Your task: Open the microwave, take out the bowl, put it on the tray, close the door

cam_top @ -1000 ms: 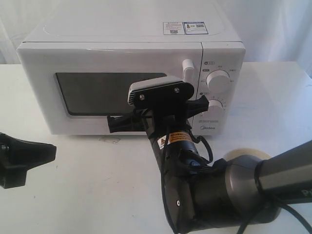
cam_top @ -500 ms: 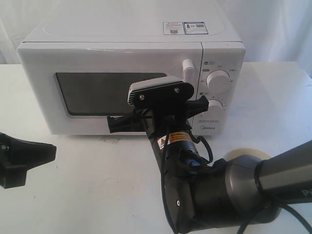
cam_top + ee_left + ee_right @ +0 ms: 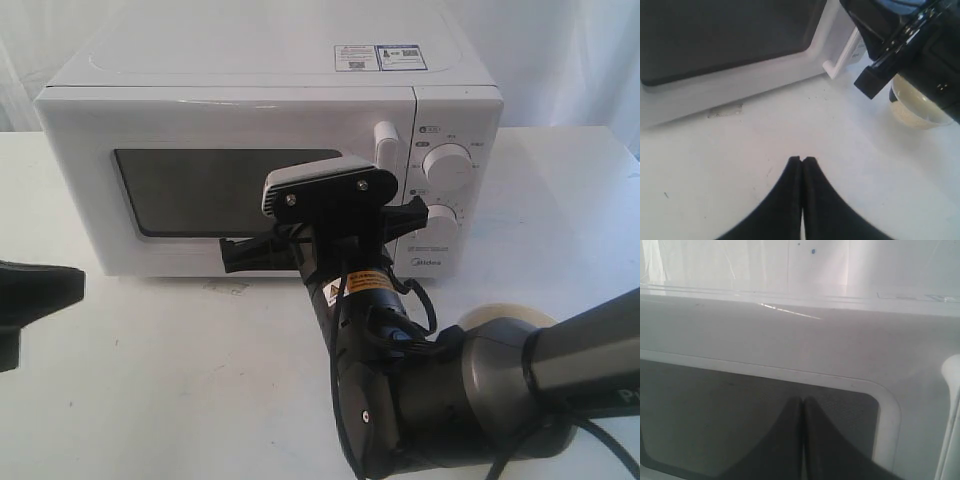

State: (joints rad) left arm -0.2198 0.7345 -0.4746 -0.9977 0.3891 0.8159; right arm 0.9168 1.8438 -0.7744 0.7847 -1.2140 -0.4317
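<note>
The white microwave (image 3: 270,110) stands at the back of the table with its door (image 3: 90,180) closed and the bar handle (image 3: 386,148) beside the knobs. My right gripper (image 3: 802,400) is shut with nothing in it, its tips close to the dark window (image 3: 715,415), left of the handle (image 3: 951,390). The cream-yellow bowl (image 3: 917,107) sits on the table in front of the microwave's right end, half hidden behind the right arm (image 3: 500,316). My left gripper (image 3: 802,159) is shut and empty, low over the table at the left edge (image 3: 45,285). No tray shows.
The right arm's dark body (image 3: 450,390) fills the front right of the table. The wrist camera housing (image 3: 330,190) covers part of the door. A scuff mark (image 3: 725,110) lies on the white tabletop (image 3: 180,370) just before the microwave.
My left gripper has drawn back toward the left edge of the exterior view and shows less of itself. The right arm, door and bowl have not moved.
</note>
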